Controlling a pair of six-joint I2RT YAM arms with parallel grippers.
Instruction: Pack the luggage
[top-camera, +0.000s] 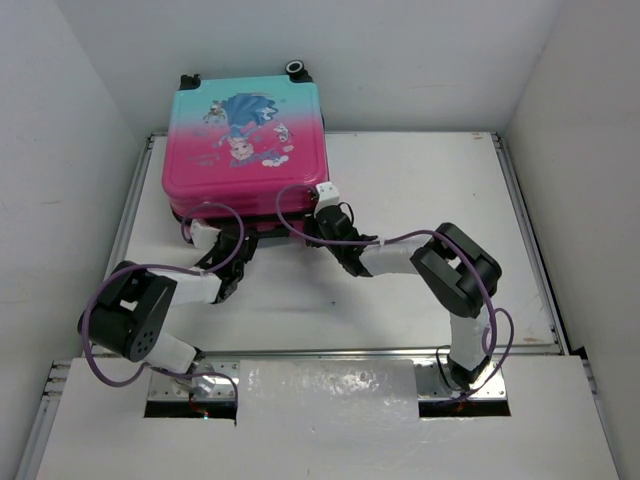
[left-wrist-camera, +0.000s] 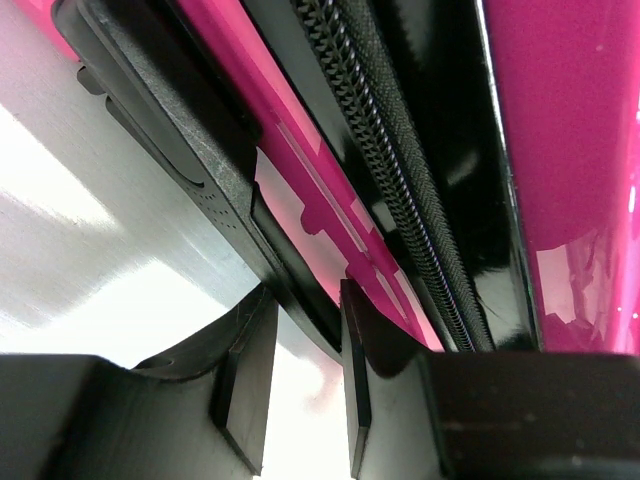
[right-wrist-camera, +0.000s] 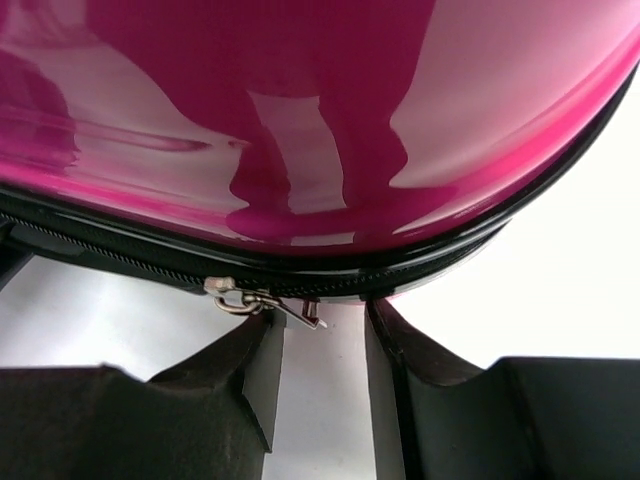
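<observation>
The luggage (top-camera: 245, 150) lies flat and closed at the far left of the table, its pink end toward me. My left gripper (top-camera: 238, 240) is at its front edge. In the left wrist view its fingers (left-wrist-camera: 305, 300) stand apart astride the end of a black handle bar (left-wrist-camera: 170, 120), with the zipper (left-wrist-camera: 400, 180) to the right. My right gripper (top-camera: 320, 222) is at the front right corner. It is open (right-wrist-camera: 322, 325), and the metal zipper pull (right-wrist-camera: 265, 300) hangs by its left fingertip without being gripped.
White walls enclose the table (top-camera: 420, 200) at the back and on both sides. A black wheel (top-camera: 296, 68) sticks up at the luggage's far edge. Purple cables loop beside both arms.
</observation>
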